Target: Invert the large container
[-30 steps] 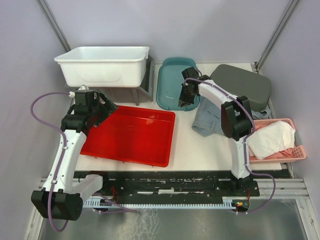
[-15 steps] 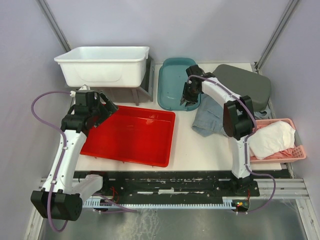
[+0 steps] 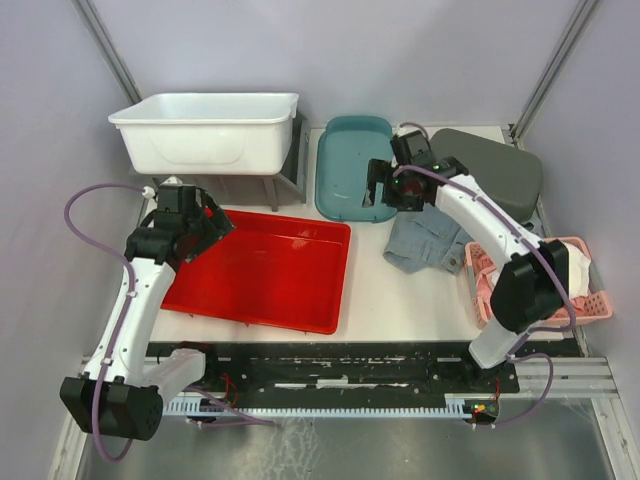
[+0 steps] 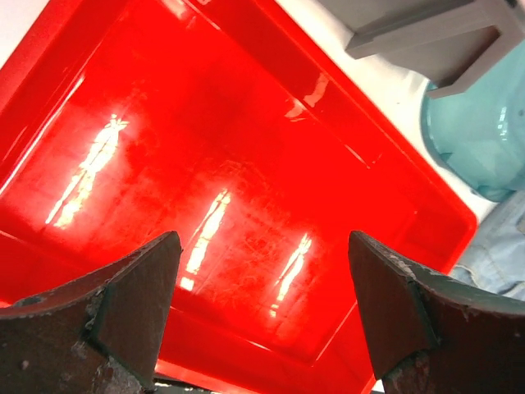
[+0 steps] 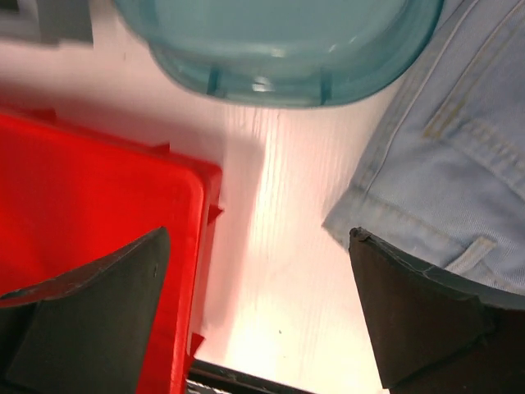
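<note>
Top external, far left: a white tub (image 3: 205,135) sits open side up on a grey stand (image 3: 290,165) at the table's back left.
Left gripper (image 3: 208,222): it hangs over the far left corner of the red container, tilted towards its middle.
Left jaws: spread wide with nothing between them. The left wrist view shows only the glossy red floor in the gap, and whether the tips touch the container cannot be told.
Red container (image 3: 270,270): a large, shallow tray lying open side up on the table (image 5: 271,246), in front of the white tub and left of centre, skewed a little against the table edge.
Teal tub (image 3: 350,165): open side up, just behind the red container's far right corner and right of the grey stand.
Right gripper (image 3: 384,192): it hovers at the teal tub's near right rim, pointing down.
Right jaws: released and wide apart, holding nothing. The right wrist view shows bare table between them, with the red corner to one side, the teal tub ahead and denim on the other side.
Jeans (image 3: 425,240): crumpled on the table right of the red container, under the right arm.
Grey container (image 3: 490,170): lies bottom up at the back right, behind the jeans.
Pink basket (image 3: 590,305): at the right edge, holding a white cloth (image 3: 545,275).
</note>
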`<state>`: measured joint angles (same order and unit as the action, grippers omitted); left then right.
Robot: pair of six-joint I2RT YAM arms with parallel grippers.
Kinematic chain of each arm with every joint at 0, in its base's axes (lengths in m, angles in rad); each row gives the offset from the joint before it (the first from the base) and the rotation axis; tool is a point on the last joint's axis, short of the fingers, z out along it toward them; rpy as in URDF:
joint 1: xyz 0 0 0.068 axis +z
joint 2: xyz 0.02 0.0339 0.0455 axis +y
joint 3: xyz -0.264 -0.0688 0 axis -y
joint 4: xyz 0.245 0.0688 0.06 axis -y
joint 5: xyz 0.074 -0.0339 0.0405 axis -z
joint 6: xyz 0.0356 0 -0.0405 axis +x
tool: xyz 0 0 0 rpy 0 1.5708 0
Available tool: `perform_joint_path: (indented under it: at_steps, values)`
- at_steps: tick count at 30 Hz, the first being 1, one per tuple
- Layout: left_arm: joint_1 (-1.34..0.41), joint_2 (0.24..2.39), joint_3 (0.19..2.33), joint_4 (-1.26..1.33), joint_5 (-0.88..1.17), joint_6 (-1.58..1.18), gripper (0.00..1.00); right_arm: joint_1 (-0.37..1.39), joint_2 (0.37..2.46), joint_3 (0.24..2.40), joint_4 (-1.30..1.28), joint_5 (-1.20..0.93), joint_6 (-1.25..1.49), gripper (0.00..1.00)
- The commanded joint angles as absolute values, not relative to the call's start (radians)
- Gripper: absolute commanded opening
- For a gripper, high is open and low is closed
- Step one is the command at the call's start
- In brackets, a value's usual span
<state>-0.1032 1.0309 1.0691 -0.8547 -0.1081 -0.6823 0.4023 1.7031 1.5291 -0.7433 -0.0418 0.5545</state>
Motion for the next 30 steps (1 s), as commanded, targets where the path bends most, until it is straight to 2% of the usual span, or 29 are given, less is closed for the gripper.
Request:
perform_joint_path:
  at_steps: [1, 8, 18, 23, 30]
  values:
    - [-0.124, 1.038, 1.089, -0.900, -0.195, -0.646, 0.89, 0.554, 1.579, 1.444, -0.818, 0.125, 0.500, 0.99]
    - [-0.139, 1.044, 1.058, -0.896, -0.212, -0.677, 0.89, 0.629, 1.522, 1.254, -0.724, -0.011, 0.660, 0.99]
    - [-0.153, 1.052, 1.048, -0.876, -0.183, -0.699, 0.89, 0.841, 1.728, 1.307, -0.730, 0.112, 0.801, 0.99]
    - [-0.159, 1.043, 1.058, -0.877, -0.185, -0.699, 0.89, 0.824, 1.769, 1.308, -0.880, 0.246, 0.798, 0.99]
    - [-0.166, 1.042, 1.093, -0.887, -0.182, -0.685, 0.90, 0.732, 1.599, 1.202, -0.908, 0.318, 0.703, 0.99]
